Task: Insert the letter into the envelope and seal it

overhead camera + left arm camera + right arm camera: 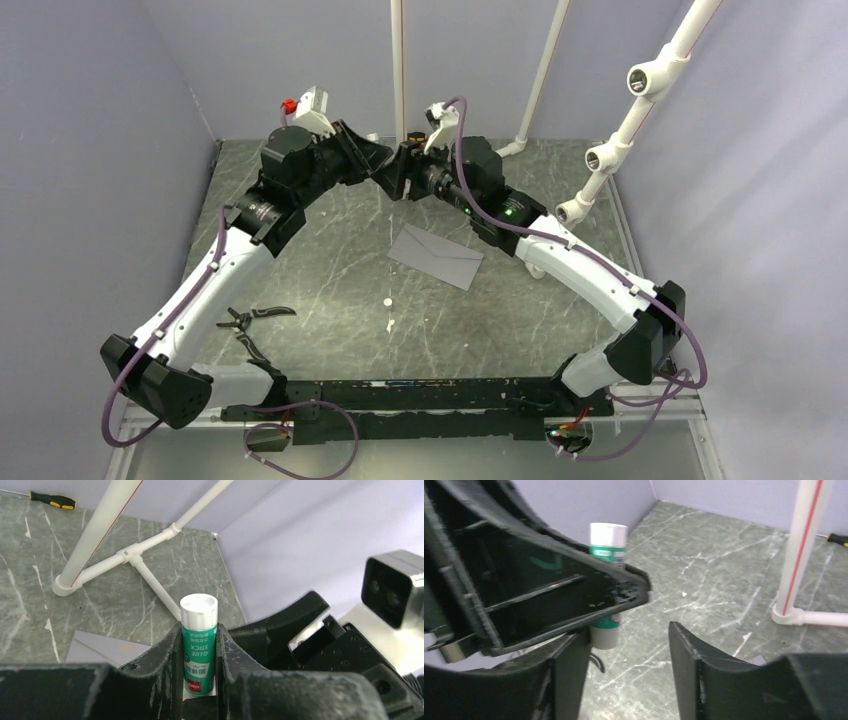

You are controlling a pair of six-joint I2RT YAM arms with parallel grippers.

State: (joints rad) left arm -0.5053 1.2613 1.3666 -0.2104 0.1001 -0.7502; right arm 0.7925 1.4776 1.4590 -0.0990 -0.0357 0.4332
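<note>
Left fingers (167, 655) clamp a green glue stick (198, 645) upright, parted only by its width. Its white cap (198, 609) stands clear above them, likely so the other arm can take the whole stick. Right fingers (694, 665) gape empty just beside it. Only the overhead view shows the whole grey envelope (437, 256), flat on the counter (330, 260) below both; the letter shows nowhere and is perhaps inside.

- The glue stick (199, 645) is displaying "GLUE STICK" in white capitals on its green label.
- White Chinese characters are appearing just below, too small to read reliably.
- A red band near the base is carrying the brand "deli".
- The left pincer (198, 630) is covering both label edges.
- In the right wrist view, the label print is blurring beyond reading.
</note>
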